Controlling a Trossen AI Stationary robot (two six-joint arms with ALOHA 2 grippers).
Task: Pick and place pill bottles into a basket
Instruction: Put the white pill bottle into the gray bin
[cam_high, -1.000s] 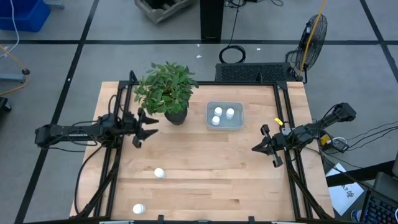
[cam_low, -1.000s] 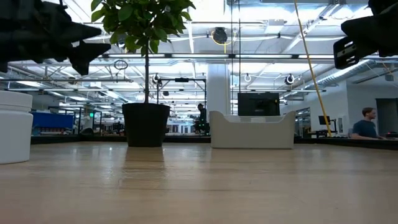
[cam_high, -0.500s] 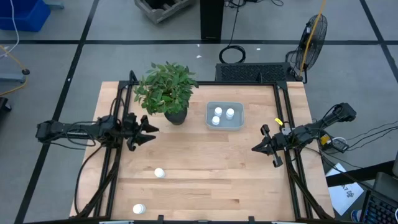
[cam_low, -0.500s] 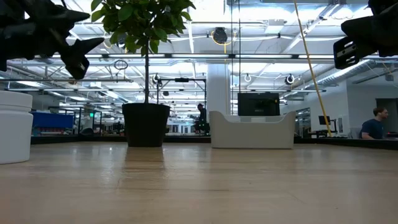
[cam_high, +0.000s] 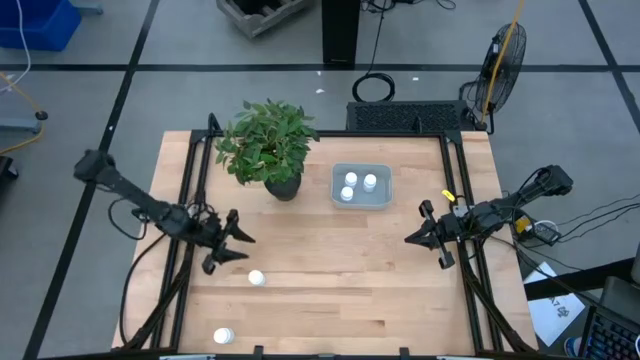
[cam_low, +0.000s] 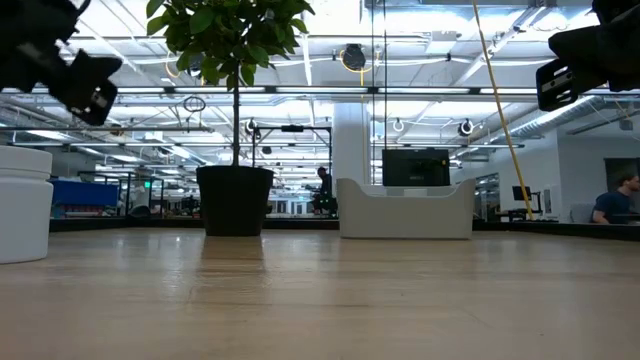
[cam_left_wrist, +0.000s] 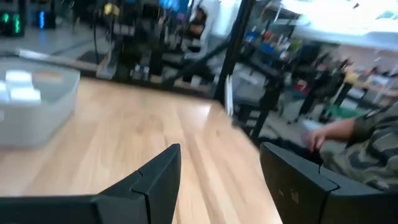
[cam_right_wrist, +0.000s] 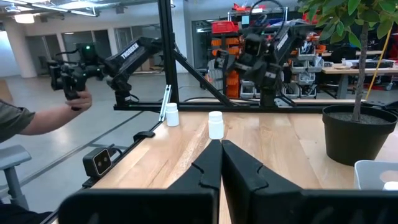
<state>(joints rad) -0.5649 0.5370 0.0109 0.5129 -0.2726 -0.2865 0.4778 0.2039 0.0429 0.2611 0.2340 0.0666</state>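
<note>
The left gripper, fingers spread, hangs just beside a pill bottle lying outside the basket — the reach step, likely; next it must descend around it. The right gripper waits, pressed together.

Left claw spread above table, basket with bottles

Robotics lab: open industrial hall, rigs, monitor.
</note>
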